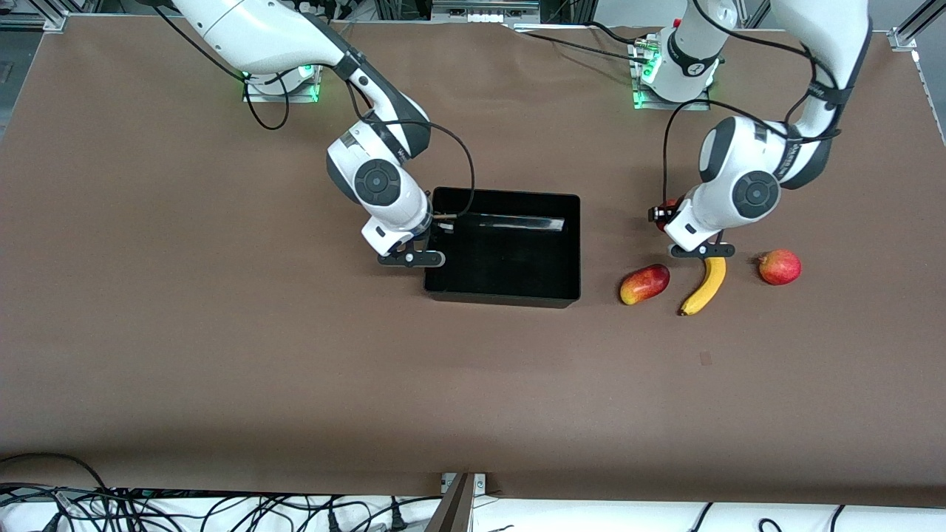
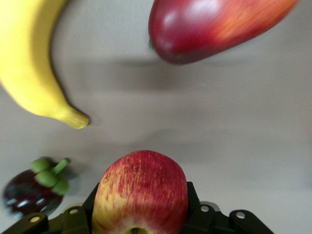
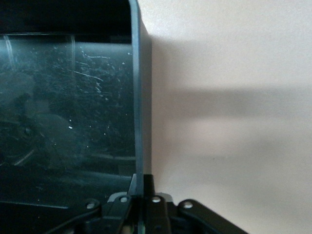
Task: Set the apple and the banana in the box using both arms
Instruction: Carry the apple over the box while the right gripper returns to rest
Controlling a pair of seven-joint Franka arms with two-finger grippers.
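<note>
Nearest the front camera lies the banana (image 1: 707,284), flat on the brown desk (image 1: 222,332) toward the left arm's end, with nothing gripping it. Just beside it, on the box's side, rests an oblong red-yellow fruit (image 1: 644,284), and a round red fruit (image 1: 780,267) sits on the banana's other flank, nearer the left arm's end. The left hand (image 2: 141,212) hangs over the desk by the banana's farther tip, its fingers closed around the apple (image 2: 141,192), which fills the gap between them. Whether the apple is clear of the desk I cannot tell. A small dark fruit with green leaves (image 2: 34,187) shows close by in the left wrist view. The box (image 1: 502,299) stands at mid-desk, well apart from the fruit, and its glossy black floor looks bare. The right hand (image 3: 140,192) is at the box wall that faces the right arm's end, pinched narrowly on that wall's rim, apparently steadying the bin. By my reading the task is at an early stage. The apple is grasped but not delivered, the banana is untouched, and nothing is in the box. What remains is to carry the apple across to the box and release it, then to pick up the banana and set it inside.
</note>
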